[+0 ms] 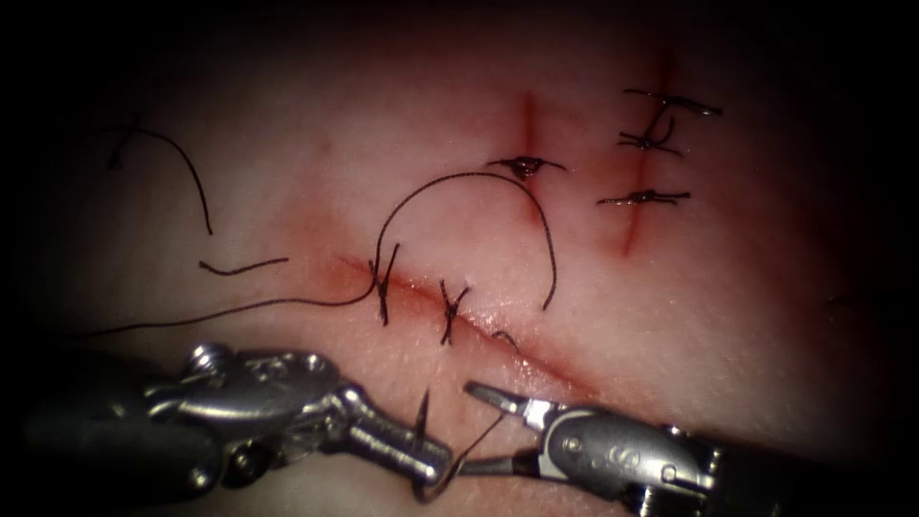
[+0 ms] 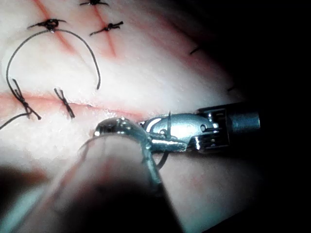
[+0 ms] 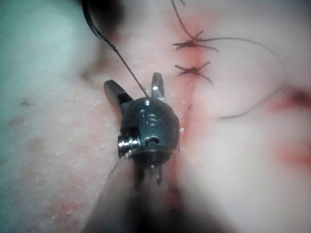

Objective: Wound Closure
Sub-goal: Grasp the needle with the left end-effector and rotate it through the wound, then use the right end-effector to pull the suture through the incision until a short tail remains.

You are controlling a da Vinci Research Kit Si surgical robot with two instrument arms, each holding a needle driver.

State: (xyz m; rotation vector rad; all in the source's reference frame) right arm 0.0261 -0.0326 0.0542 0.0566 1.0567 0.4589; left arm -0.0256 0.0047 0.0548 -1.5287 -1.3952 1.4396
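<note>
Two stitches (image 1: 412,292) already cross the cut (image 1: 536,356) near its left end, and loose thread (image 1: 479,206) arcs over the tissue (image 1: 316,144) above them. My left gripper (image 1: 433,471) comes in at the tissue's near edge, clamped on the needle (image 1: 450,464) at the low bend of its curve; the needle is free of the tissue, point (image 1: 422,402) up. My right gripper (image 1: 479,431) stands wide, holding nothing, its jaws either side of the thread. Risks, as I judge them: a weak bite lets the needle swivel, and the slack thread could catch on the open jaws.
</note>
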